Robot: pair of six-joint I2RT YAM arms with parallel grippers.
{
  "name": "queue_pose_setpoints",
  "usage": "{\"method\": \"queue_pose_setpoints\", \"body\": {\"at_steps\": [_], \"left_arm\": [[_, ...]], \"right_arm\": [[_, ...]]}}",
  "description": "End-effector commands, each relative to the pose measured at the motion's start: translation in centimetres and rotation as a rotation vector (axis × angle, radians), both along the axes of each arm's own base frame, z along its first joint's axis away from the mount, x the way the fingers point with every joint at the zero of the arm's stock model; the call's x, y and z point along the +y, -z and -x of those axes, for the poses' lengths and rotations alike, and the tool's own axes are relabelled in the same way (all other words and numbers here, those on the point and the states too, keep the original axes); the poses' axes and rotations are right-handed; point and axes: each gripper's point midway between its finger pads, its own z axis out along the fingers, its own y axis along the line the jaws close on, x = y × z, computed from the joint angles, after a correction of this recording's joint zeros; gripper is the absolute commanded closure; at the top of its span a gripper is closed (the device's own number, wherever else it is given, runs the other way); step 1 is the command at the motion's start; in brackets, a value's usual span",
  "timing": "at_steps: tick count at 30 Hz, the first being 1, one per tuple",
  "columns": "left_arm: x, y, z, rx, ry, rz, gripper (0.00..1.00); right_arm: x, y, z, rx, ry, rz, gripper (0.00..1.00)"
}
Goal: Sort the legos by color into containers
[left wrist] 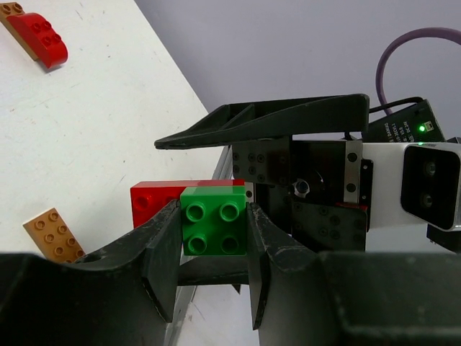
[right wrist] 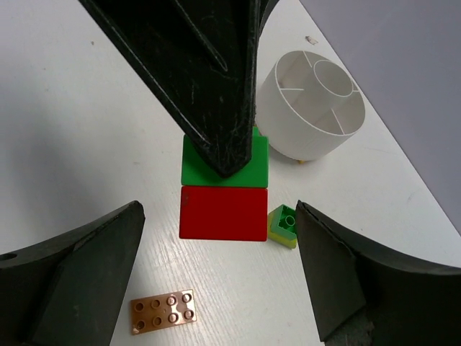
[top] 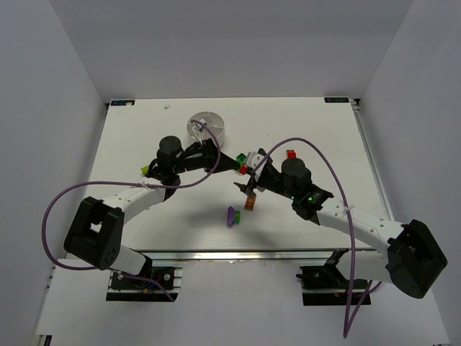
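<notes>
Left fingers [left wrist: 162, 252] are clamped on a green brick [left wrist: 214, 229], and a red brick [right wrist: 223, 213] looks attached to it. The pair is held above the tabletop [top: 144, 137], near the white dish [right wrist: 288, 122]. Right fingers [right wrist: 79, 267] are wide open either side of the pair, holding nothing. The dish sections in view look empty, so probably nothing is sorted yet. An orange plate [right wrist: 164, 311], a green-lime piece [right wrist: 283, 225] and a purple piece [top: 232, 216] lie loose on the tabletop.

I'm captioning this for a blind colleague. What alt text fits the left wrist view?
The left gripper clamps a green brick with a red brick against it; an orange plate and a red curved brick lie on the white table behind.
</notes>
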Motion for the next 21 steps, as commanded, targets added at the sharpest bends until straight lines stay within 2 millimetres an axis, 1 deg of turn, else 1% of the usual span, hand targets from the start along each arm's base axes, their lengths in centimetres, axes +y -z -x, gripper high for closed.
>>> {"method": "queue_pose_setpoints", "body": {"at_steps": [1,4,13,21], "left_arm": [[-0.1,-2.0,0.0,-0.072,0.008,0.013,1.00],[-0.1,-2.0,0.0,-0.071,0.006,0.012,1.00],[-0.1,-1.8,0.0,-0.068,0.005,0.007,1.00],[-0.1,-1.5,-0.1,-0.066,0.004,0.002,1.00]], "right_arm": [[0.1,-2.8,0.2,-0.083,-0.048,-0.019,0.11],[-0.2,-3.1,0.1,-0.098,-0.043,-0.019,0.11],[-0.4,-3.6,0.4,-0.109,-0.055,-0.047,0.25],[-0.5,-3.8,0.6,-0.116,-0.061,-0.057,0.32]]}}
